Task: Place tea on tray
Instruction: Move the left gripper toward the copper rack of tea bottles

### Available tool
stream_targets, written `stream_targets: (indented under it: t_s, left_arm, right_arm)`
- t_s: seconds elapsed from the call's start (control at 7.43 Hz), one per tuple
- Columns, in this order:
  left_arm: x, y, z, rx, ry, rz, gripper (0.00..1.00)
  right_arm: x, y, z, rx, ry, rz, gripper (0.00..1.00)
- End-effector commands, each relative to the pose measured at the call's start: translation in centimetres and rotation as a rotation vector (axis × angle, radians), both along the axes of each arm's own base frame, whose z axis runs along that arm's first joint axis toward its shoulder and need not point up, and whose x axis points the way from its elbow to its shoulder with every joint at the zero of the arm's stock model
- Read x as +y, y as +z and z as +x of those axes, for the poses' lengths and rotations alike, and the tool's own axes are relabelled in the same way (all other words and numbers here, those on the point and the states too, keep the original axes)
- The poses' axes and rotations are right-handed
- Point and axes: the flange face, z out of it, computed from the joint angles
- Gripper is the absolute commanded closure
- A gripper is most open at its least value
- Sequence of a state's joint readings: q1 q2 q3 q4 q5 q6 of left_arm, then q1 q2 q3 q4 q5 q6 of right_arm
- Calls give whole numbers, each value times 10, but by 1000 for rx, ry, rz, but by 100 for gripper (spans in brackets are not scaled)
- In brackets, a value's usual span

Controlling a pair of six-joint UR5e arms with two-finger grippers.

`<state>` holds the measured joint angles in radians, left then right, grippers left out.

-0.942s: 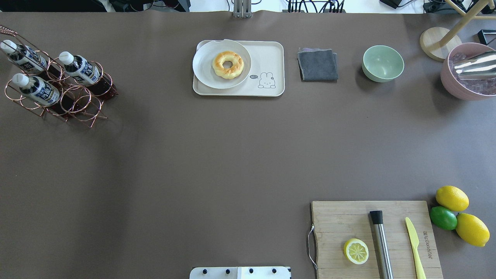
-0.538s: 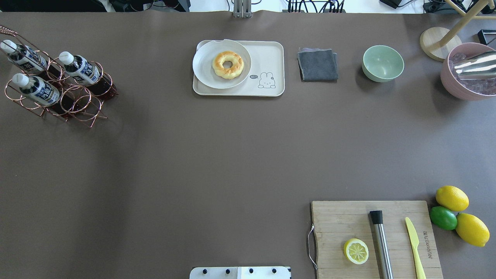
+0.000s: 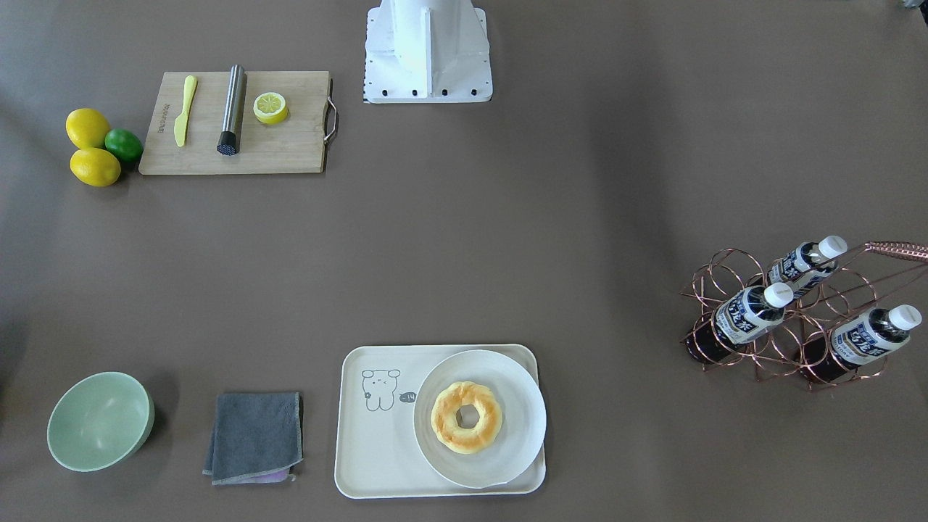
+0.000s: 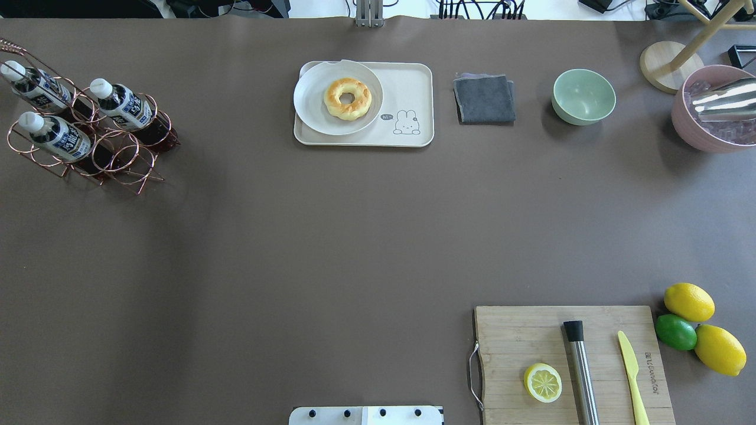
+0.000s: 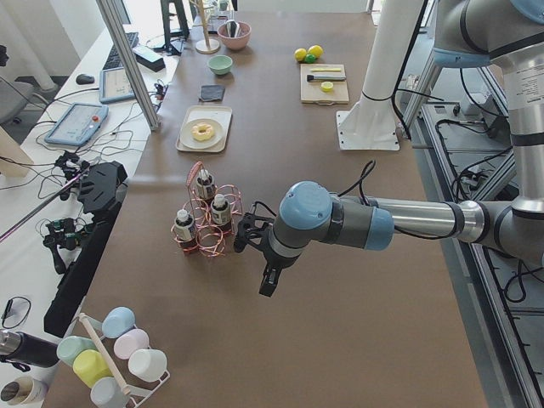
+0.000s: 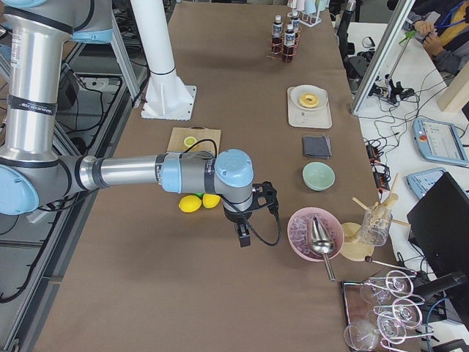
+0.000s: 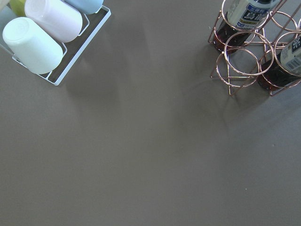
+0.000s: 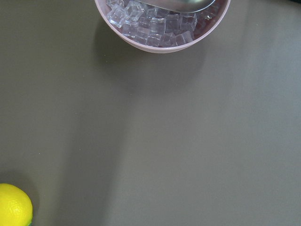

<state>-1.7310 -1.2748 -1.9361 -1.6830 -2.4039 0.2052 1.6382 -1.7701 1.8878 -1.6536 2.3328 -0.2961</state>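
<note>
Three tea bottles (image 4: pixel 121 106) (image 4: pixel 56 137) (image 4: pixel 36 87) with dark liquid and white caps lean in a copper wire rack (image 4: pixel 127 159) at the far left; they also show in the front view (image 3: pixel 747 313). The cream tray (image 4: pixel 407 82) with the line-drawn animal lies at the back centre, with a white plate (image 4: pixel 313 100) and a donut (image 4: pixel 347 98) on its left half. My left gripper (image 5: pixel 267 283) hangs above the table just beside the rack. My right gripper (image 6: pixel 243 236) hangs near the ice bowl. I cannot tell whether either is open or shut.
A grey cloth (image 4: pixel 484 98), a green bowl (image 4: pixel 583 96) and a pink bowl of ice (image 4: pixel 711 112) line the back right. A cutting board (image 4: pixel 514 336) with lemon half, muddler and knife sits front right, beside lemons and a lime (image 4: pixel 676 332). A cup rack (image 7: pixel 56 28) stands left of the bottles.
</note>
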Motion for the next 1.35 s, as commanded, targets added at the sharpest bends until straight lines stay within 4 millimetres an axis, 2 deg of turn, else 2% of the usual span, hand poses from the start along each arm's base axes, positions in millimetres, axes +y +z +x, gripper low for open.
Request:
stream_targets:
  t_s: [0.0, 0.27, 0.4, 0.54, 0.67, 0.94, 1.08, 1.21]
  left_arm:
    - [6, 7, 4, 1, 16, 4, 3]
    - [-4, 1, 8, -2, 29, 17, 3]
    - [-17, -6, 17, -8, 48, 24, 3]
    - [-18, 0, 19, 1, 55, 17, 3]
    - [-18, -3, 18, 2, 53, 22, 3]
    - [-39, -32, 25, 12, 23, 53, 3]
    - [-46, -43, 36, 30, -4, 76, 3]
    - [-61, -61, 62, 60, -32, 81, 3]
  right_arm:
    - [-2, 1, -4, 1, -11, -1, 0]
    - [-2, 2, -7, -1, -17, -5, 0]
    - [-2, 1, -7, 1, -17, -4, 0]
    - [-4, -1, -11, 1, -19, -6, 0]
    - [-5, -2, -14, 0, -21, -9, 0]
    - [-5, -3, -15, 0, -23, -8, 0]
    - [-5, -3, -15, 0, -23, -8, 0]
    - [-5, -4, -16, -3, -23, -7, 0]
